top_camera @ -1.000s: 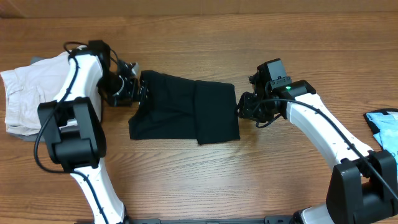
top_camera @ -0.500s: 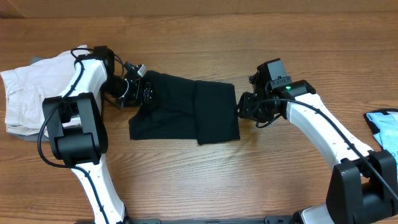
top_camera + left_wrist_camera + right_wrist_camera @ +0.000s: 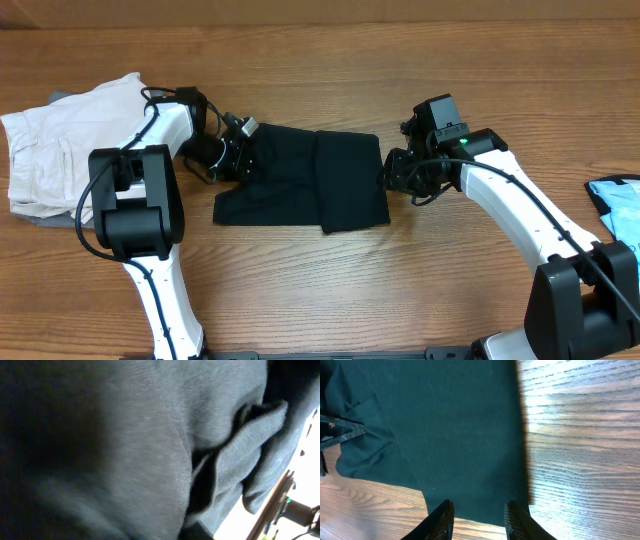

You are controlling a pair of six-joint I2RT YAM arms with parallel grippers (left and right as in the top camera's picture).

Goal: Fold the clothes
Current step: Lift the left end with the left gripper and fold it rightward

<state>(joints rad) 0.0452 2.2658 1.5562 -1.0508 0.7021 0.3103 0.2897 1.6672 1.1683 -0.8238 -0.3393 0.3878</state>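
The left gripper [image 3: 240,151] presses into the T-shirt [image 3: 300,180] at its left edge, jaws visible on the cloth. The right gripper [image 3: 479,506] hovers at the T-shirt's right edge, fingers parted.

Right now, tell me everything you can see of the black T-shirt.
The black T-shirt is plain, soft knit fabric, lying flat on the wooden table, folded into a rough rectangle with one layer lapped over its right part. No label shows. The left gripper is at its upper left corner, where the cloth bunches; its wrist view shows mostly fabric, so a grip cannot be confirmed. The right gripper is at the right edge, fingers apart over the hem.
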